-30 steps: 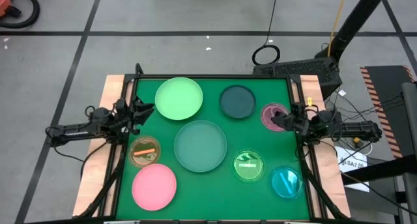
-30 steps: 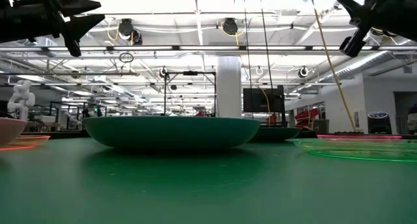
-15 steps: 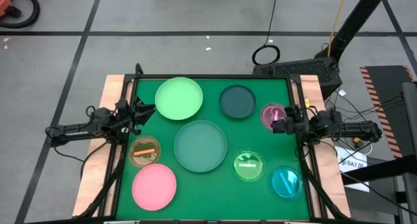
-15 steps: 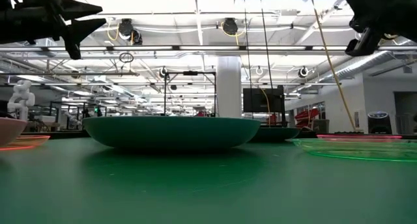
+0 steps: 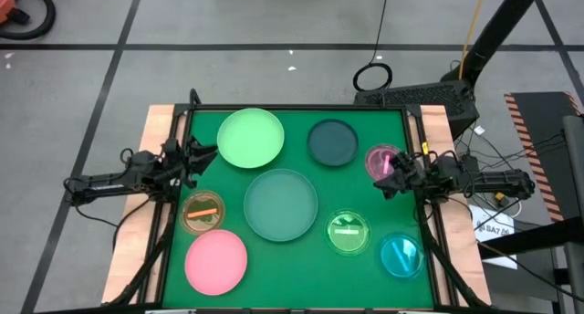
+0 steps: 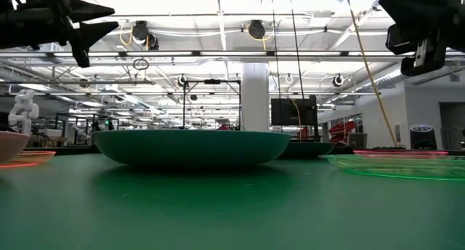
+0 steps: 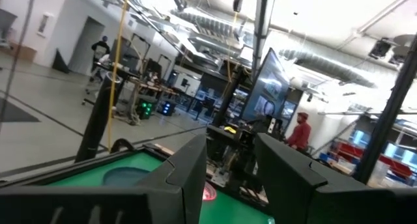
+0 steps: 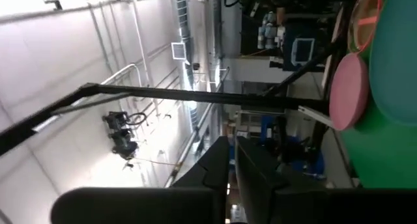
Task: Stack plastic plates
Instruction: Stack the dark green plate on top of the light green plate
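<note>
From above, eight plates lie apart on the green table (image 5: 292, 259). Nearest the front edge are the large round pink plastic plate (image 5: 216, 261) and the small translucent cyan plate (image 5: 401, 255). Behind them sit the small amber plate (image 5: 203, 211), the large grey-teal plate (image 5: 281, 204) and the small translucent green plate (image 5: 348, 232). Farthest back are the large light green plate (image 5: 250, 138), the mid-sized dark teal plate (image 5: 333, 141) and the small translucent magenta plate (image 5: 380, 159).

The right gripper (image 5: 391, 181) hangs beside the magenta plate's near rim; its wrist view shows the fingers (image 8: 251, 162) almost closed, with only a narrow slit between them and nothing in it. The left gripper (image 5: 203, 156) waits over the table's left edge, fingers (image 7: 189, 172) spread and empty.

The level view alone shows the grey-teal plate (image 6: 192, 147) as a shallow bowl profile, with both grippers raised clear of the table.
</note>
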Available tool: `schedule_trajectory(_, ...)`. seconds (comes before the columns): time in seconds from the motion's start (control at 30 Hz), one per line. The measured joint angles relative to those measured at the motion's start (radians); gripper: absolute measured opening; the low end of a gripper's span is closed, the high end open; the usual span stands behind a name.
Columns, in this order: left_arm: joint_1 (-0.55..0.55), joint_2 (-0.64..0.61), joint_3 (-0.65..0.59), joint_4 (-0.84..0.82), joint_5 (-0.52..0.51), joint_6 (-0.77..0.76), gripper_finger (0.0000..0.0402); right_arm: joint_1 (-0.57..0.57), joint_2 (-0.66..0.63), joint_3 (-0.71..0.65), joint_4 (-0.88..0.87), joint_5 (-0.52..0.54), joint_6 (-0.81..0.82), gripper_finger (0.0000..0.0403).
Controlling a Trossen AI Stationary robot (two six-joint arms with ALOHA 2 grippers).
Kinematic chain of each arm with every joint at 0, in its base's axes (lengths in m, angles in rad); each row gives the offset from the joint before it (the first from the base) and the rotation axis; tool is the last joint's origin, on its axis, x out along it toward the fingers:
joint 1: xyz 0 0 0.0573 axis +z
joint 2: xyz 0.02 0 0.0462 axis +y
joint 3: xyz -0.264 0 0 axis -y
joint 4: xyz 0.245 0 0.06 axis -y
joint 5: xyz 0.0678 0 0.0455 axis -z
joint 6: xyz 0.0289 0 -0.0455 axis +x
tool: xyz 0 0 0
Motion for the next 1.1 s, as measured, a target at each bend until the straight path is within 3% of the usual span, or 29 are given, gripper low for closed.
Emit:
schedule_trajectory(0.1,0.0,0.0,0.0,0.0,-0.031,0.013,0.0138,-0.001,0.002,0.004,-0.01,0.174,0.166,0.0022)
schedule_trajectory(0.23,0.0,0.0,0.0,0.001,-0.041,0.026,0.0138,-0.001,0.002,0.004,-0.012,0.343,0.146,0.0022)
schedule_trajectory(0.33,0.0,0.0,0.0,0.0,-0.041,0.026,0.0138,-0.001,0.002,0.004,-0.069,0.505,-0.051,0.0022)
schedule_trajectory(0.47,0.0,0.0,0.0,0.001,-0.042,0.025,0.0138,-0.003,0.002,0.004,-0.14,0.902,-0.454,0.0022)
schedule_trajectory(0.53,0.0,0.0,0.0,0.0,-0.042,0.014,0.0138,-0.004,0.002,0.004,-0.12,1.01,-0.521,0.0022)
schedule_trajectory(0.7,0.0,0.0,0.0,0.009,-0.042,-0.004,0.0138,-0.001,0.042,0.065,-0.074,0.897,-0.817,0.0022)
schedule_trajectory(0.87,0.0,0.0,0.0,0.037,-0.043,0.007,0.0138,0.002,0.186,0.179,-0.071,0.836,-0.943,0.0022)
schedule_trajectory(1.1,0.0,0.0,0.0,0.036,-0.043,-0.016,0.0138,0.003,0.45,0.377,-0.236,0.813,-1.061,0.0022)
